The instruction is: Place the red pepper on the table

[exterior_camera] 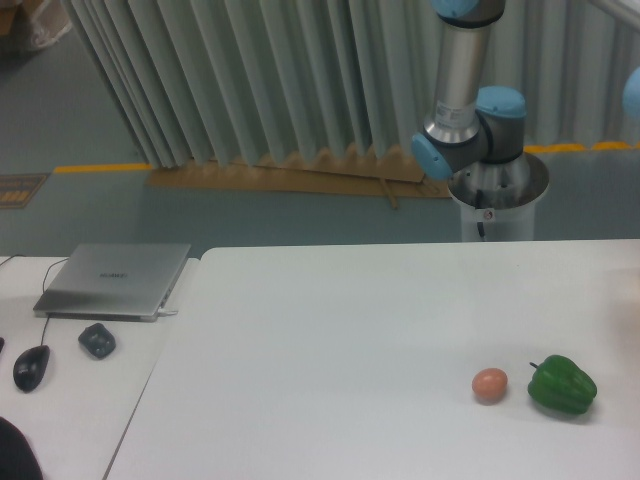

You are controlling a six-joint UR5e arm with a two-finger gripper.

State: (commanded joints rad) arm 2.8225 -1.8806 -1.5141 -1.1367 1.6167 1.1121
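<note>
The large white table (330,340) fills the lower frame. No red pepper shows in this view. A green pepper (562,385) lies on the table at the front right, with a small round reddish-brown object (490,384) just left of it. The arm's base and lower joints (470,130) stand behind the table's far edge, and the arm runs up out of the top of the frame. The gripper is out of view.
A narrower white desk (70,400) adjoins the table on the left, bearing a closed silver laptop (115,280), a black mouse (32,367) and a small dark object (97,340). Folded grey panels (260,80) stand behind.
</note>
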